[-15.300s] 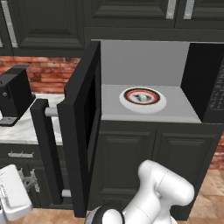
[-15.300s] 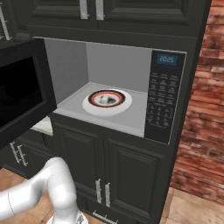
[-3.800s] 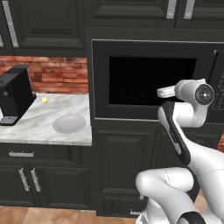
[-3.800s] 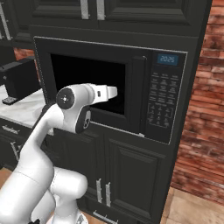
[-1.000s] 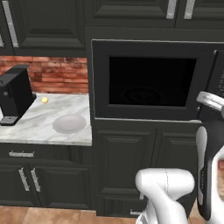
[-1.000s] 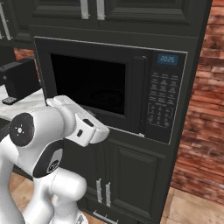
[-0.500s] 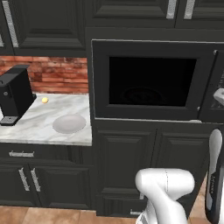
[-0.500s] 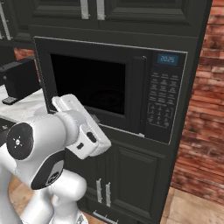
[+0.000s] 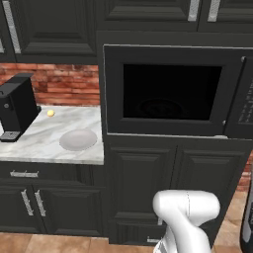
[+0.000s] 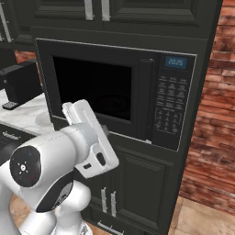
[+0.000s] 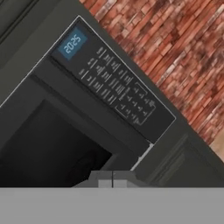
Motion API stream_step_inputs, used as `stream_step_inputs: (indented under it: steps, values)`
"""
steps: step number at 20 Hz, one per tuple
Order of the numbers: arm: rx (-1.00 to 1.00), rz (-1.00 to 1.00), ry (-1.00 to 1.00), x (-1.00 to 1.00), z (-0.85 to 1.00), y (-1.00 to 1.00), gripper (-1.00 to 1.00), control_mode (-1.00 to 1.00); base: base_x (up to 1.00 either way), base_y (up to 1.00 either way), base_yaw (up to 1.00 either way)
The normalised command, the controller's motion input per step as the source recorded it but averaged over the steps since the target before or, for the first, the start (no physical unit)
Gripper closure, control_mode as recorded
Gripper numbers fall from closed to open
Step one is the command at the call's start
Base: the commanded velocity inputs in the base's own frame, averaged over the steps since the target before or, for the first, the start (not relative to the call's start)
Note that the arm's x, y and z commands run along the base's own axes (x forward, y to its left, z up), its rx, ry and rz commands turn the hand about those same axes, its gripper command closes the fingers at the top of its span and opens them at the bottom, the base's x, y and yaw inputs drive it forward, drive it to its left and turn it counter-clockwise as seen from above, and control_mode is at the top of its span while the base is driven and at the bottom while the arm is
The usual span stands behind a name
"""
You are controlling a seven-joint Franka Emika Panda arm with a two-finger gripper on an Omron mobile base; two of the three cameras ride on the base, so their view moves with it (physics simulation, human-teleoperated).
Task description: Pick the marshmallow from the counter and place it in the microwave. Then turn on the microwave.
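Jaws pressed together and holding nothing, the gripper (image 11: 112, 180) faces the keypad (image 11: 117, 90) of the microwave (image 9: 173, 91). Its door (image 10: 98, 92) is closed, and I cannot tell where the marshmallow is.

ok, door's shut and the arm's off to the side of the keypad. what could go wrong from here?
1. The keypad buttons are small and tightly packed, so a slightly off press could hit the wrong key and never start the microwave.
2. The hand view is rolled, with the keypad running diagonally; the approach could come in skewed and glance off.
3. The dark door glass hides the contents, so the marshmallow's placement can no longer be seen.
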Motion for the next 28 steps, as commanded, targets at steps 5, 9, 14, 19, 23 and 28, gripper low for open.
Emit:
stream_step_inputs:
  steps: [5, 9, 14, 19, 23, 28]
  values:
    - [0.14, -0.03, -0.12, -0.15, -0.04, -0.11, 1.00, -1.00, 0.00, 0.00, 0.00]
    - [0.14, -0.04, -0.11, -0.11, -0.03, -0.12, 1.00, -1.00, 0.00, 0.00, 0.00]
    - [0.11, -0.04, -0.06, -0.01, -0.10, -0.13, 1.00, -1.00, 0.00, 0.00, 0.00]
    - [0.07, -0.04, -0.04, 0.00, -0.16, -0.07, 1.00, -1.00, 0.00, 0.00, 0.00]
    - [0.10, -0.04, -0.05, 0.00, -0.10, -0.11, 1.00, -1.00, 0.00, 0.00, 0.00]
    - [0.12, -0.04, -0.05, 0.00, -0.02, -0.13, 1.00, -1.00, 0.00, 0.00, 0.00]
